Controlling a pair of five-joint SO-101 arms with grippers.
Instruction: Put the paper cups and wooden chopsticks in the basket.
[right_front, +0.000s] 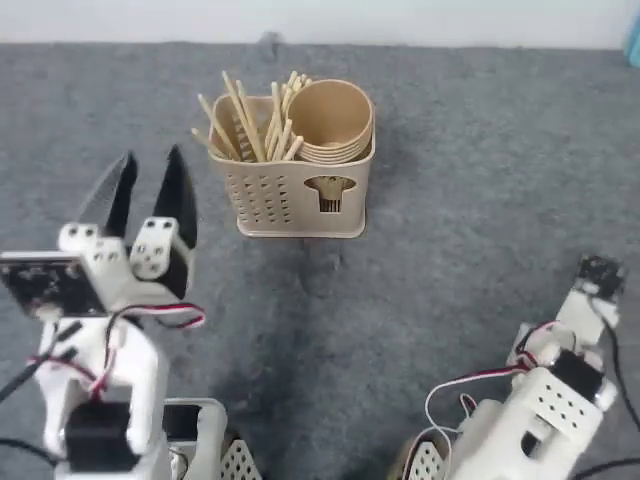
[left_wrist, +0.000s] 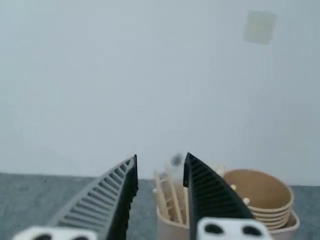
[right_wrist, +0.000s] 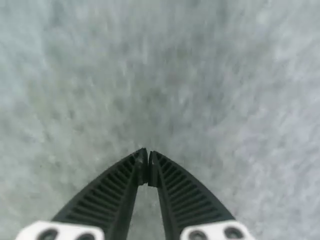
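Basket (right_front: 295, 195) stands upright on grey fuzzy tabletop (right_front: 480, 180), toward the far edge, roughly centred between the arms. Beige, perforated walls. Paper cups (right_front: 330, 120) nested in one stack inside the basket, on the side nearer the right arm, mouth facing up, rim above the basket wall. Wooden chopsticks (right_front: 250, 125) stand as a loose bundle in the other side of the basket, leaning at mixed angles, tips sticking well above the rim, some touching the cup stack.

Left claw (right_front: 152, 156) is near the basket but apart from it, on its left side, black fingers spread with a clear gap and nothing between them. Left wrist view: left claw (left_wrist: 161, 158) parted, pointing toward the basket (left_wrist: 172, 227), with chopsticks (left_wrist: 167, 197) and cups (left_wrist: 260, 195) beyond it, pale wall (left_wrist: 100, 75) behind.

Right arm (right_front: 560, 390) sits folded low at the near right corner, well apart from the basket. Right wrist view: right claw (right_wrist: 148, 151) pressed closed, tips meeting, nothing gripped, grey tabletop (right_wrist: 225, 75) beneath it.
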